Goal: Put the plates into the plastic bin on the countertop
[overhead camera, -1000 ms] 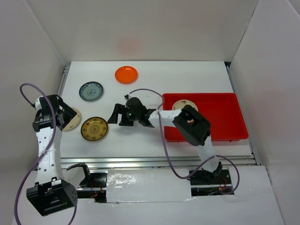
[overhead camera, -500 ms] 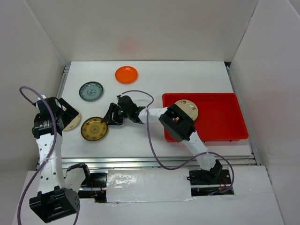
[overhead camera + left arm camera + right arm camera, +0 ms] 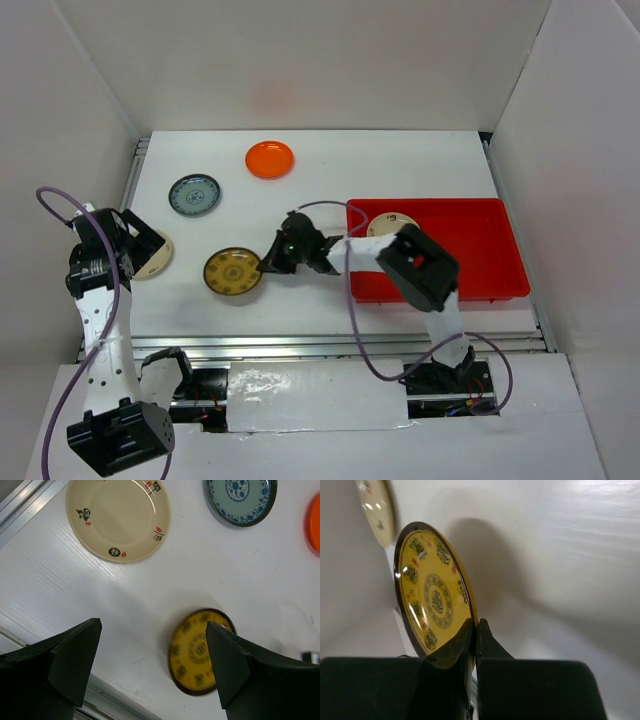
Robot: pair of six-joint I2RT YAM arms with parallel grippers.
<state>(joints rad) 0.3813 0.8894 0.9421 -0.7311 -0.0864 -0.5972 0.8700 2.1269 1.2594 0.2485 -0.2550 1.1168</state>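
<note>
My right gripper (image 3: 268, 264) is shut on the right rim of the brown-gold patterned plate (image 3: 232, 271), left of the red plastic bin (image 3: 480, 255). In the right wrist view both fingers pinch the plate (image 3: 432, 595) at its edge (image 3: 474, 630). A cream plate (image 3: 392, 223) lies in the bin's far left corner. On the white countertop (image 3: 350, 170) lie an orange plate (image 3: 270, 159), a grey-blue plate (image 3: 194, 194) and another cream plate (image 3: 157, 258). My left gripper (image 3: 155, 665) hangs open over the countertop beside that cream plate (image 3: 118, 517), holding nothing.
Metal rails (image 3: 330, 345) run along the near edge of the countertop, and white walls enclose it on three sides. The right arm's purple cable (image 3: 350, 300) loops over the bin's near left corner. The left wrist view also holds the grey-blue plate (image 3: 241, 500) and the brown-gold plate (image 3: 200, 652).
The right gripper has shut on the brown-gold plate's rim and drawn it to the right, toward the bin. The left arm has hardly moved and stays open.
</note>
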